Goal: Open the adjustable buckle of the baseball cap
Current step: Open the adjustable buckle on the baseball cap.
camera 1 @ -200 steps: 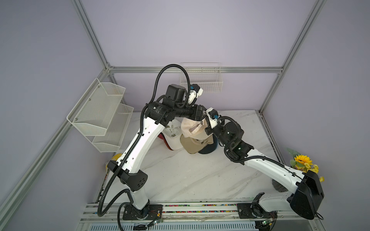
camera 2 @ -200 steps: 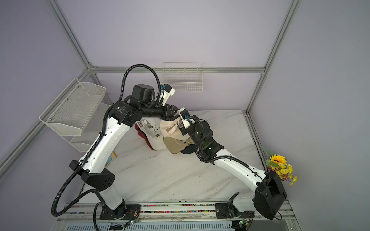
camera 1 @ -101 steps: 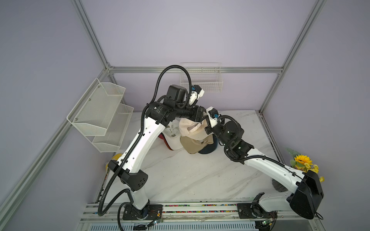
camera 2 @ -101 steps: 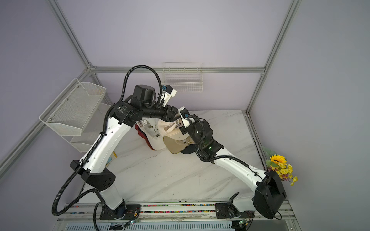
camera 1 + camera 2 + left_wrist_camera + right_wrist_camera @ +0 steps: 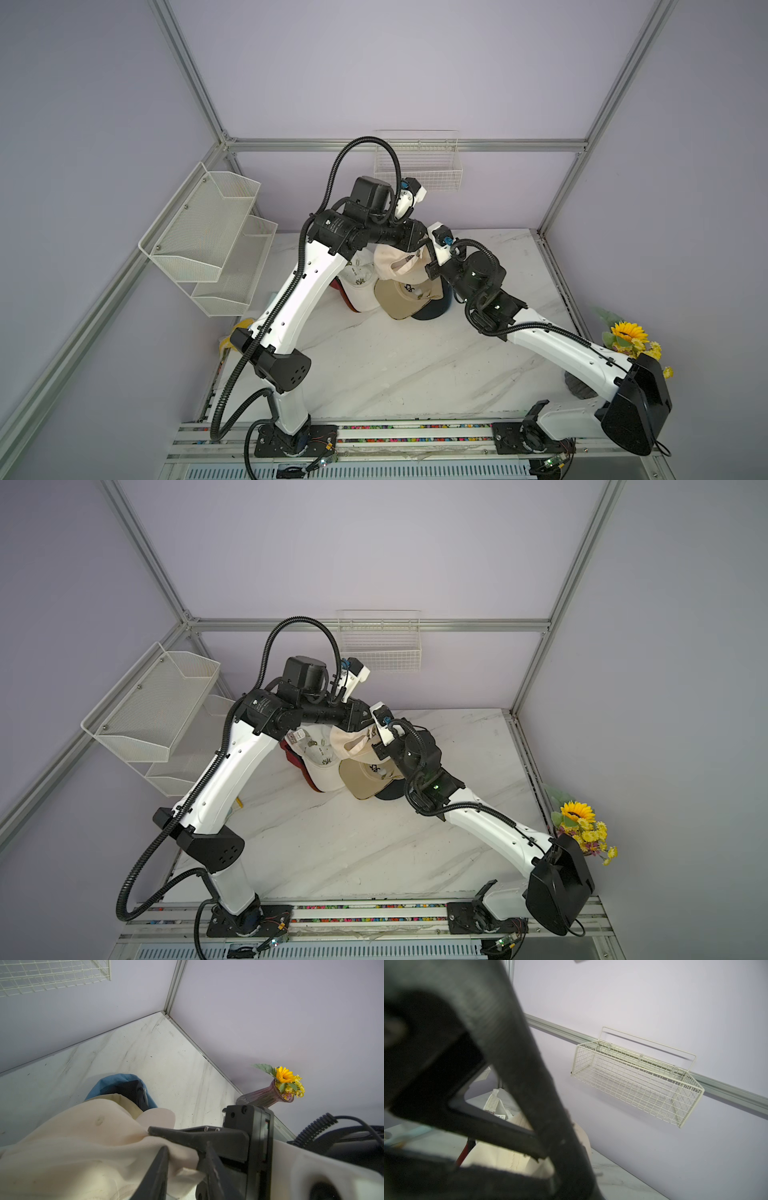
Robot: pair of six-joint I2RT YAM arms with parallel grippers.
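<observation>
Top views: the cap (image 5: 395, 259) is pale cream with its crown collapsed and creased, and the back opening faces up. It hangs above the pile (image 5: 399, 301) of other caps, seemingly clear of it.

Left wrist view: the left gripper (image 5: 186, 1153) has its jaws drawn in on a bunched fold of the cap, with cloth pressed against both fingers (image 5: 160, 1169). The right gripper (image 5: 150, 1130) has its tips together, nipping a pinch of crown cloth just beside that fold. The cloth is matte and softly wrinkled, with one small smudge. The rounded brim is pinkish-cream and juts out over the pile. The buckle is hidden.

Right wrist view: poor, with out-of-focus black fingers filling most of it. The cream cloth under them is probably the cap. It sits above the pile's red-brimmed cap.
</observation>
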